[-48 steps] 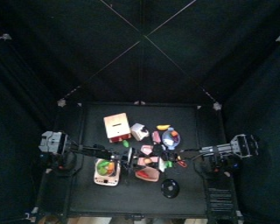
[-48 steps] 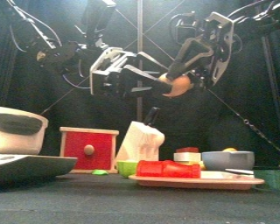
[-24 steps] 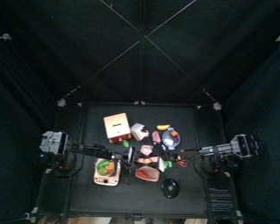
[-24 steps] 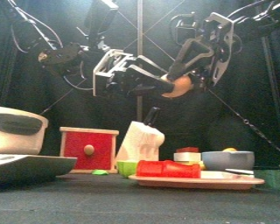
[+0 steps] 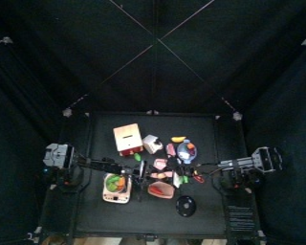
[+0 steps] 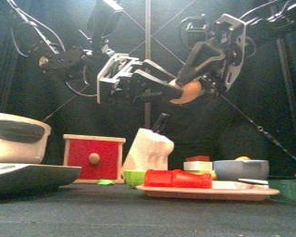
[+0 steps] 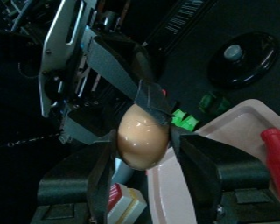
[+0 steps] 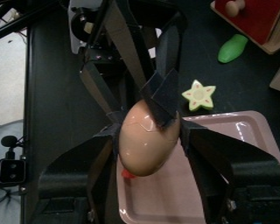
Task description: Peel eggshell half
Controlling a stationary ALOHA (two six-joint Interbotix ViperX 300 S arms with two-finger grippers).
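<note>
Front view: my right tool [image 6: 188, 86] pinches the egg [image 6: 183, 89] high above the table [image 6: 138, 215]; my left tool [image 6: 141, 81], spread, closes round its near end.

Black curtains [image 5: 66, 57] close in the small black desk [image 5: 92, 129] on three sides; bright light glares from above.

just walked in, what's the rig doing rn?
Both arms are raised above the cluttered table, meeting on an egg. The right gripper is clamped on the egg; the left gripper has its jaws set around it, working at the shell. No shell looks removed yet.
</note>
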